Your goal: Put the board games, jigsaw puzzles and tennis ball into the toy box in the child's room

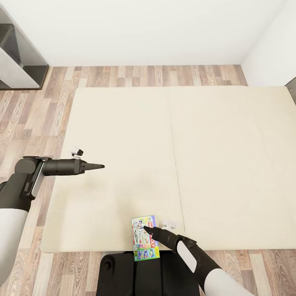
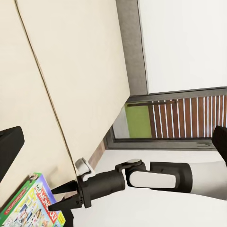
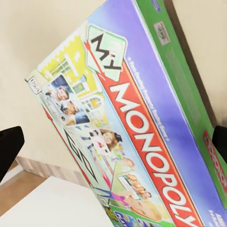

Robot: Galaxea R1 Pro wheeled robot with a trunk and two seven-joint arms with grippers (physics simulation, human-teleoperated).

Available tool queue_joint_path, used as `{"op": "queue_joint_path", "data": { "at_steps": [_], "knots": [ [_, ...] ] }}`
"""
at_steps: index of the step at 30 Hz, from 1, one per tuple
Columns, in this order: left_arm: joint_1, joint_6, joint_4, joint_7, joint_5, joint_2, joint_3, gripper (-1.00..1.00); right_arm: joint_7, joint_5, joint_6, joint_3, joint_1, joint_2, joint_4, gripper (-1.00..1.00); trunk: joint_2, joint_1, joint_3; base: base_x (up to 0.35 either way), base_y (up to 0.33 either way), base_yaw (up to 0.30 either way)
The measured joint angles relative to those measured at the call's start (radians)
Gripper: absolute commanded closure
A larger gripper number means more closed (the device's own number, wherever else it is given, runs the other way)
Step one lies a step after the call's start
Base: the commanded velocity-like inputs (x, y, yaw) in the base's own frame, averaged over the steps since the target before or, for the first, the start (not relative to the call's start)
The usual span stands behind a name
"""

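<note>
One board game (image 1: 144,239), a flat green and blue Monopoly box with a red band, lies at the near edge of the bed (image 1: 123,135), its near end overhanging the mattress. My right gripper (image 1: 146,227) hovers close over the box's far end, open, with nothing between its fingers. The right wrist view has the box (image 3: 127,123) spanning the gap between the two black fingertips (image 3: 9,146). From the left wrist, I see the right gripper (image 2: 59,198) with its fingers apart beside the game (image 2: 28,208). My left gripper (image 1: 100,166) is open and empty above the bed's left part.
Wood-plank floor (image 1: 37,119) surrounds the beige mattress, with white walls behind. A dark grey shelf unit (image 1: 18,53) stands at the far left. My black base (image 1: 135,275) sits against the bed's near edge. A grey-framed window (image 2: 179,118) is to the right of the bed.
</note>
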Motion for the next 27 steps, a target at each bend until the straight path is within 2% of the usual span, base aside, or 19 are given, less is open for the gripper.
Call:
{"op": "queue_joint_path", "data": {
  "at_steps": [11, 27],
  "knots": [
    [0.0, 0.0, 0.0, -0.001, 0.0, 0.001, 0.0, -1.0, 0.002, -0.003, 0.015, -0.001, 0.014, -0.021, 0.0, -1.0, 0.0, 0.0, 0.0, 0.0, 0.0, 0.0],
    [0.0, 0.0, 0.001, 0.0, 0.0, 0.001, 0.0, -1.0, -0.001, -0.004, 0.071, -0.001, 0.015, -0.025, 0.009, -1.0, 0.0, 0.0, 0.0, 0.0, 0.0, 0.0]
  ]
}}
